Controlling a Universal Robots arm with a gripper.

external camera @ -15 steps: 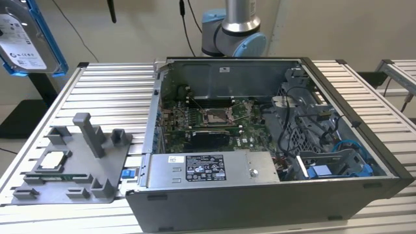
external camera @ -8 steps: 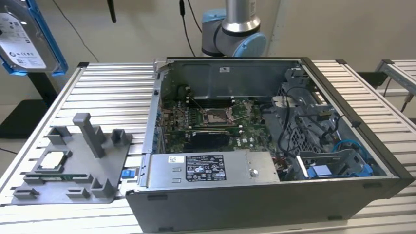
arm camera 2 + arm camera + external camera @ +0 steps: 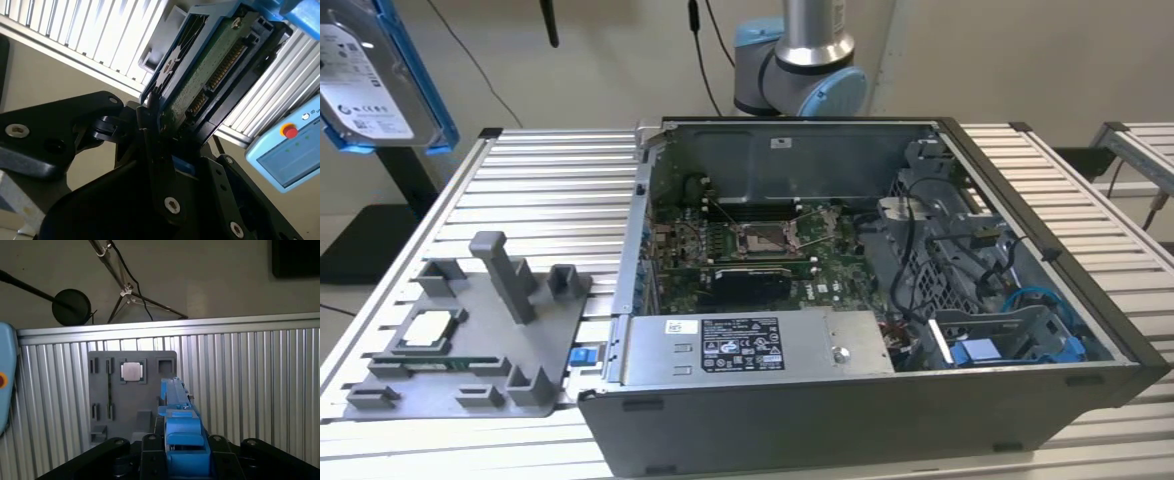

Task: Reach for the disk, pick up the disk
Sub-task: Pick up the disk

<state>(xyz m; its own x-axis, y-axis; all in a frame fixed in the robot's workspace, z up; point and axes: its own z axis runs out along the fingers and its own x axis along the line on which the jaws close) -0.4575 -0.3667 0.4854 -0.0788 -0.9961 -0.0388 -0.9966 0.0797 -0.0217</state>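
The disk is found not on the counter but up in the air, at the exterior view's upper left, well clear of the ribbed surface and well apart from the open computer case. It is seen there standing nearly upright, its white label turned towards that camera and its blue frame showing along both long edges.

In the second wrist view the hand is seen closed on one end of the disk, the dark fingers pressed against the frame's edge with no gap visible. The green circuit-board face and the row of connector contacts are shown running away from the grip. The long axis is therefore judged to lie in line with the hand, pointing outward from it, so that nothing is left to be reached across.

In the first wrist view the disk is met edge-on between the fingers as a narrow blue strip. Beyond it, on the counter, the grey fixture plate with its small square chip is seen, apart from the disk and untouched by it. The pick-up is judged as good as made, the disk being carried wholly by the hand
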